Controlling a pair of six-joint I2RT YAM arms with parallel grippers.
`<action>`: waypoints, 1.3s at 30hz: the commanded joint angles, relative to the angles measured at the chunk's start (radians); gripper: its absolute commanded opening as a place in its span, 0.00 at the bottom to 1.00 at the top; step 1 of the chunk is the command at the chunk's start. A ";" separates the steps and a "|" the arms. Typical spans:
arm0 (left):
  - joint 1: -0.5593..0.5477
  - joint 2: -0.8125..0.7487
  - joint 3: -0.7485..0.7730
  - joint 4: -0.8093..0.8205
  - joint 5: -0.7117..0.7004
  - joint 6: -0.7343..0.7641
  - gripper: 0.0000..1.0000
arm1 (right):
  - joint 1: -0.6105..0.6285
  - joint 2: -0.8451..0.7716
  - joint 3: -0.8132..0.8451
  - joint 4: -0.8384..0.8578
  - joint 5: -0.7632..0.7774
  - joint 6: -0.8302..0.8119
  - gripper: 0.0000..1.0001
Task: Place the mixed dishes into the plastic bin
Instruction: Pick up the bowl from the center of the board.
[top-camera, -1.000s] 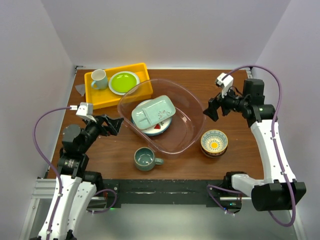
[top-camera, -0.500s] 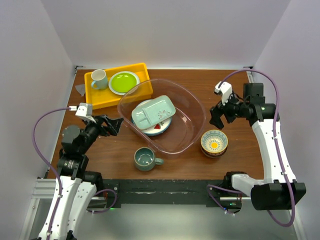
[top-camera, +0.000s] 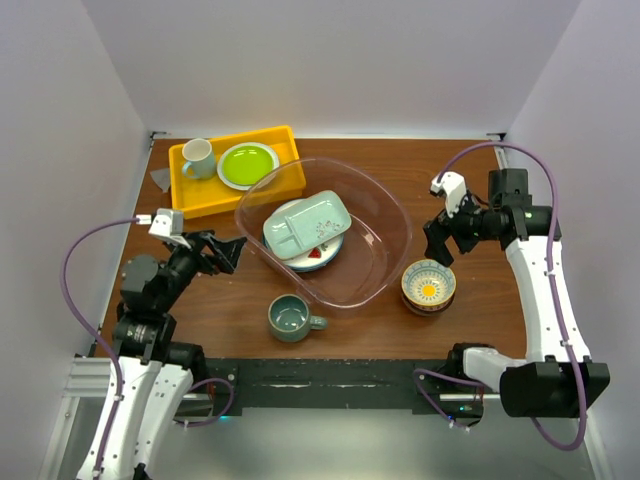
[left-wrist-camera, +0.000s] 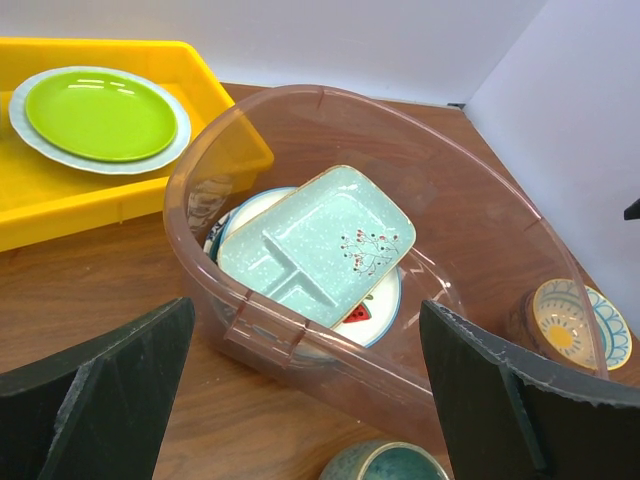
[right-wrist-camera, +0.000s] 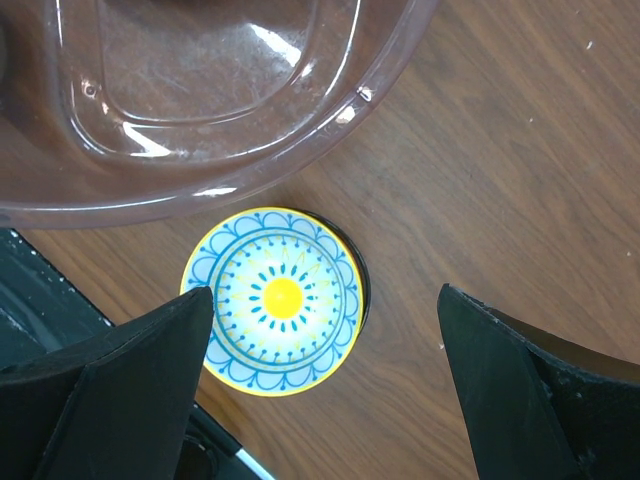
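**BIN PART-LOADED; BOWLS AND MUG NOT YET IN**

Plastic bin (top-camera: 372, 262), table centre: a pale-green divided tray (top-camera: 306, 224) is seen lying aslant on a white plate w/ watermelon mark (top-camera: 318, 254). The tilt is judged due to the tray overhanging the smaller plate beneath. The rest of the bin floor is bare.

Outside bin:
- Patterned yellow-inside bowl (top-camera: 428, 283) is found just beside the bin's near-right wall. It is nested in a darker bowl, of which only the rim (right-wrist-camera: 360, 285) shows.
- Grey-green mug (top-camera: 290, 318) is set upright near the bin's near wall, handle to the right.

Right gripper (top-camera: 437, 240): jaws are spread wide, nothing held. It is poised over the bowl stack, and in the wrist view the bowl is framed between the fingers. Judged lined up for a pick.

Left gripper (top-camera: 228, 250): jaws wide apart, empty. It is held at the bin's left side, facing the contents. No item is engaged.

Approx. half the load is judged outstanding.

Yellow tray (top-camera: 190, 195), far-left corner: holds a lime-green plate (top-camera: 247, 163) and a pale mug (top-camera: 198, 157). Judged not part of the load.
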 joint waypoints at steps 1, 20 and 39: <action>-0.007 -0.022 -0.006 0.058 0.010 0.017 1.00 | -0.005 -0.019 0.032 -0.040 0.003 0.001 0.98; -0.030 -0.051 -0.007 0.061 0.011 0.016 1.00 | -0.003 -0.016 0.047 -0.100 0.023 0.044 0.98; -0.038 -0.067 -0.006 0.057 0.002 0.017 1.00 | -0.003 0.095 -0.046 -0.052 0.162 0.044 0.78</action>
